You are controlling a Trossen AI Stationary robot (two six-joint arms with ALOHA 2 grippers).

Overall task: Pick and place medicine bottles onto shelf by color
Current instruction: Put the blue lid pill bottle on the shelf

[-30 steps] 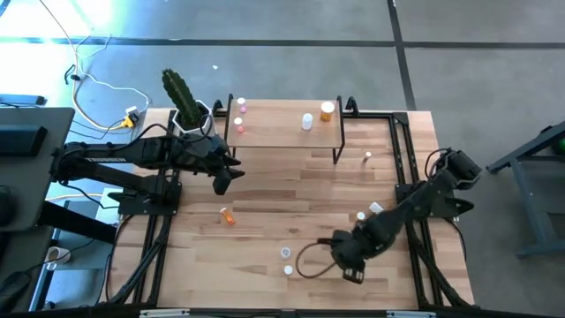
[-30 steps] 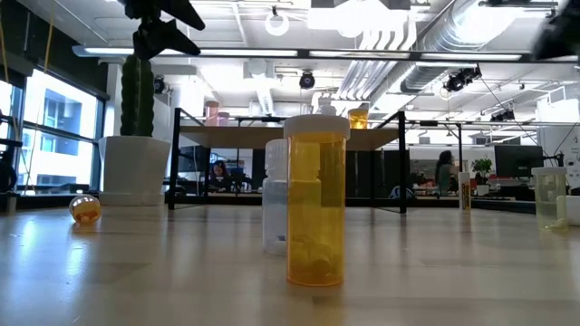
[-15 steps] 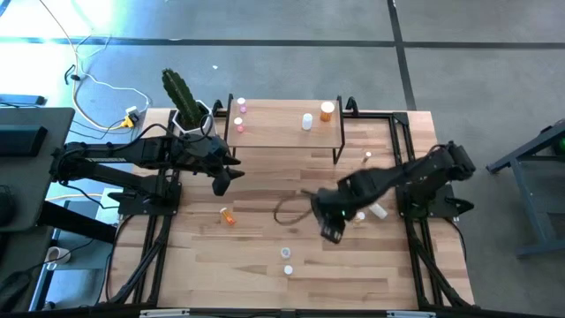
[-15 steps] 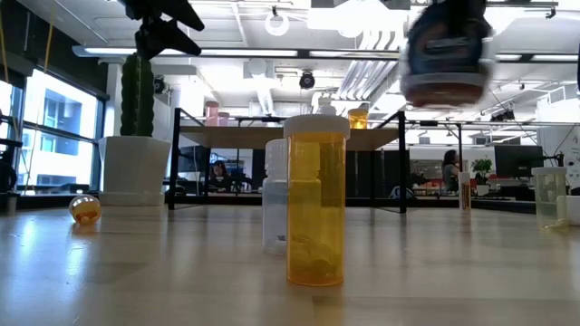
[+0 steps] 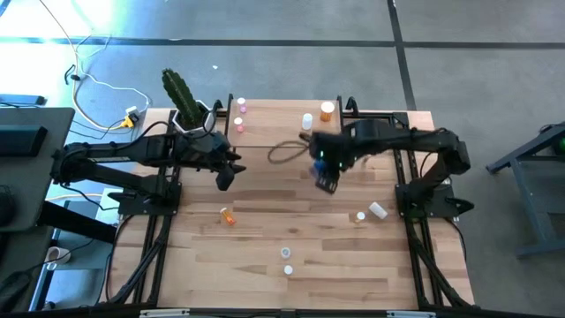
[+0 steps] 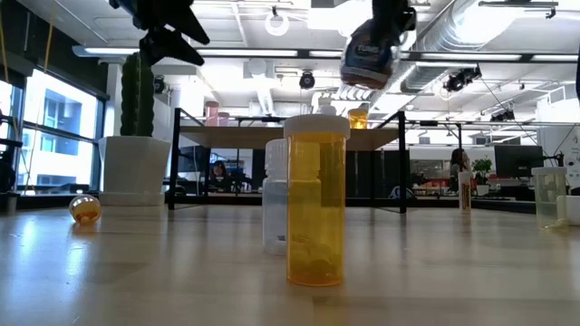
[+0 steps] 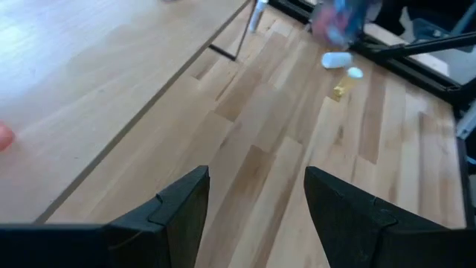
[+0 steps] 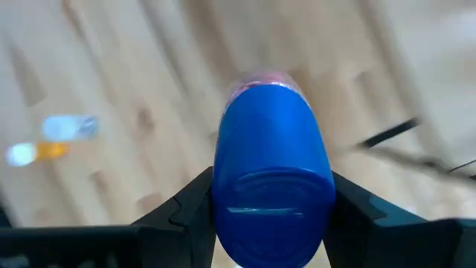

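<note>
While right claw [image 5: 326,179] clamps blue bottle [image 8: 272,186] aloft beside shelf [image 5: 274,132], left claw [image 7: 256,205] hangs apart nearby. Risk: bottle clips shelf edge, topples orange bottle [image 5: 327,110] there.

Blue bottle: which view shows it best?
Right wrist view: the blue bottle fills the frame, clamped in the right hand. Low view shows it blurred overhead; left wrist view only a smear; high view barely.
</note>
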